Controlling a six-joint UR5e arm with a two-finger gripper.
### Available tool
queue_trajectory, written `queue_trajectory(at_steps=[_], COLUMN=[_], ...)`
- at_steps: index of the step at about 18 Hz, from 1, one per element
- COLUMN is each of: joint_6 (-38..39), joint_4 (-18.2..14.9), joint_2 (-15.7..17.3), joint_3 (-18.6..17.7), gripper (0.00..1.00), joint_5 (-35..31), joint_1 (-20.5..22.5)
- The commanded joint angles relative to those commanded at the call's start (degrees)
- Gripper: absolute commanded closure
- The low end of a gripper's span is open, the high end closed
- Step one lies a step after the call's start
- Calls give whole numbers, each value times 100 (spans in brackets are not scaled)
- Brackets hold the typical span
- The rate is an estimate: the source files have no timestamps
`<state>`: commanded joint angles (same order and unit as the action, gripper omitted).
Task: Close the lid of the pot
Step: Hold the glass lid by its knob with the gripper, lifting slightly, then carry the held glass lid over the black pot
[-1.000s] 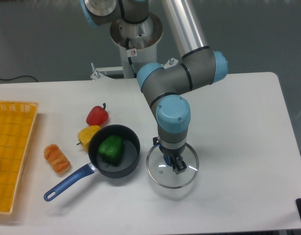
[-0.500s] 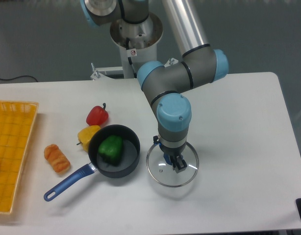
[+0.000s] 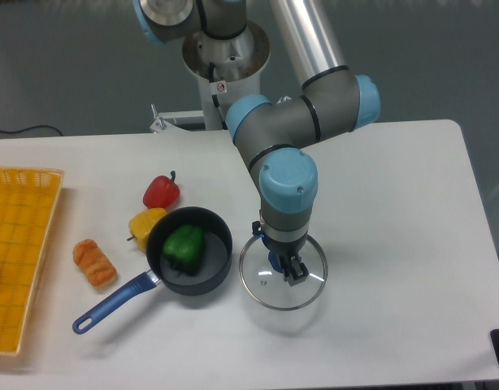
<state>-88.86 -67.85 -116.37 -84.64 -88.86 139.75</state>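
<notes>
The pot point(image 3: 210, 272) is a dark grey saucepan left of centre, its blue handle point(image 3: 111, 304) pointing to the lower left. A green pepper point(image 3: 184, 247) lies inside it. The lid point(image 3: 260, 280), a clear glass disc with a silver rim, is just right of the pot and seems slightly raised, with a faint shadow under it. My gripper point(image 3: 287, 270) points straight down over the lid's centre and is shut on the knob, which its fingers partly hide.
A red pepper point(image 3: 161, 192) and a yellow pepper point(image 3: 143, 223) lie just behind the pot on its left. A bread roll point(image 3: 94, 263) is further left, beside a yellow basket point(image 3: 20, 252) at the table's left edge.
The gripper and the lid it holds have shifted a little to the left, toward the pot, and seem slightly higher. The pot and vegetables have not moved.
</notes>
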Motion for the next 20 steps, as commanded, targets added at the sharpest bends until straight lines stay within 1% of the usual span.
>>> queue_trajectory(at_steps=[6, 11, 17, 20], joint_6=[35, 255, 580, 633], joint_4=[-352, -378, -396, -396], joint_2=[246, 264, 255, 325], joint_3=[0, -17, -88, -158], gripper=[42, 42, 42, 42], joint_5=[44, 88, 18, 18], joint_1=[-26, -272, -694, -817])
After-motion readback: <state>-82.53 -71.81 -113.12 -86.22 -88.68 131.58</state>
